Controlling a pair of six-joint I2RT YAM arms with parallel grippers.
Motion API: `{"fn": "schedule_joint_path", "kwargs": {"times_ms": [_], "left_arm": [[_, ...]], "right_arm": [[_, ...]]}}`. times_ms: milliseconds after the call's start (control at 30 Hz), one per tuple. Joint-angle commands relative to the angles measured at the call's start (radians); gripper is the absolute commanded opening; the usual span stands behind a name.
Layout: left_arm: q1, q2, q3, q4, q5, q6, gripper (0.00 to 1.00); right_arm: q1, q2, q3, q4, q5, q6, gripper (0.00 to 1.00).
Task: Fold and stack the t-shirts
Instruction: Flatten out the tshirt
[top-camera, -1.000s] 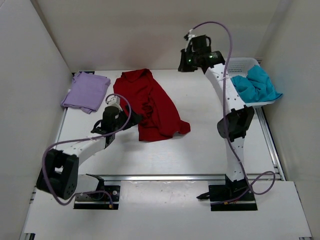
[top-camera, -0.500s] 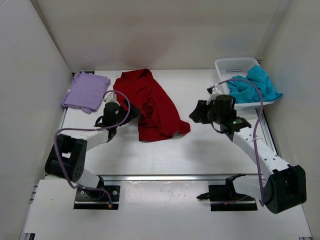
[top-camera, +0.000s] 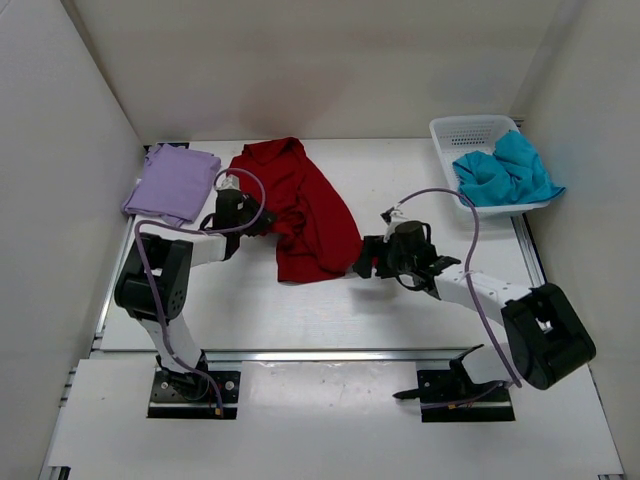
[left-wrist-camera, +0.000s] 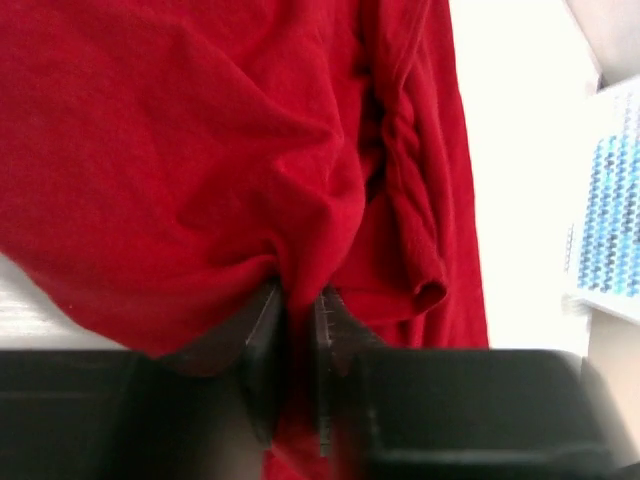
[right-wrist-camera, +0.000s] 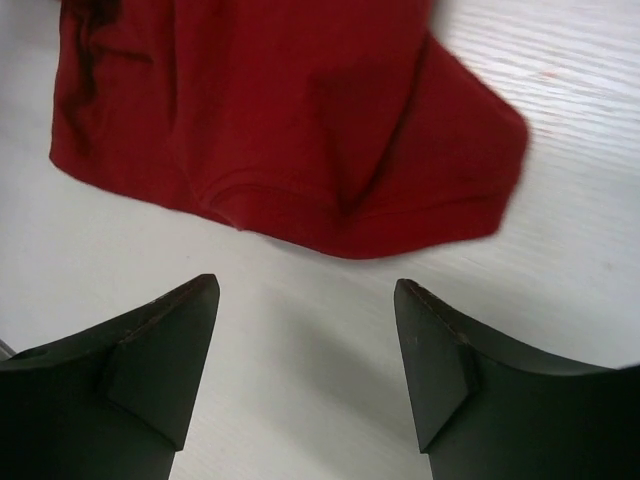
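1. The deep red cloth t-shirt (top-camera: 300, 212) lies crumpled at the middle of the white desk (top-camera: 330, 310). It is not yet spread flat.
2. The left tool (left-wrist-camera: 298, 300) is at the red shirt's left edge. Its jaws are pressed together on a raised fold of the red cloth.
3. The right tool (right-wrist-camera: 305, 290) is just off the red shirt's near right corner. Its jaws are spread and hold nothing, and bare desk shows between them, short of the hem.
4. Change in the last 1 s: the right arm has swung down from the far side of the desk, left of the white lattice plastic basket (top-camera: 470, 125), to this corner. The left tool has shifted slightly farther up the left edge.
5. Meaning, as a judgement: both arms are now on the red shirt, so spreading it for the fold can begin once the right tool takes the hem.
6. The folded lavender purple cloth t-shirt (top-camera: 172, 183) lies left of the red shirt.
7. The teal blue cloth t-shirt (top-camera: 505, 170) is well right of the red shirt, heaped in the basket.
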Motion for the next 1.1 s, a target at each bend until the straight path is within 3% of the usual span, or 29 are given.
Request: {"fn": "schedule_joint_path", "kwargs": {"times_ms": [0,167,300,400,433,467,667,800,967,1067], "left_arm": [[0.014,-0.012,0.036,0.002,0.018,0.007,0.20],[0.036,-0.044,-0.010,0.011,0.013,0.004,0.01],[0.042,-0.081,-0.053,0.019,0.003,0.010,0.00],[0.048,-0.126,-0.076,0.028,0.016,0.006,0.00],[0.056,-0.147,-0.090,0.025,0.024,0.001,0.00],[0.060,-0.175,-0.104,0.023,0.038,-0.002,0.00],[0.128,-0.429,-0.205,-0.015,0.041,0.001,0.00],[0.203,-0.618,-0.231,-0.061,0.072,-0.010,0.00],[0.285,-0.796,-0.239,-0.154,0.081,0.007,0.00],[0.318,-0.882,-0.250,-0.203,0.095,0.025,0.00]], "right_arm": [[0.051,0.036,0.044,0.106,0.040,-0.072,0.70],[0.084,0.131,0.119,0.080,0.081,-0.098,0.71],[0.080,0.181,0.153,0.104,0.078,-0.095,0.67],[0.075,0.248,0.206,0.103,0.083,-0.105,0.28],[0.071,0.262,0.244,0.072,0.083,-0.100,0.09],[0.068,0.262,0.261,0.051,0.083,-0.102,0.00],[0.117,0.003,0.359,-0.130,0.111,-0.115,0.00],[0.098,-0.167,0.450,-0.235,0.005,-0.076,0.00],[0.150,-0.229,0.700,-0.390,0.042,-0.121,0.00],[0.094,-0.226,0.786,-0.407,-0.009,-0.121,0.00]]}}
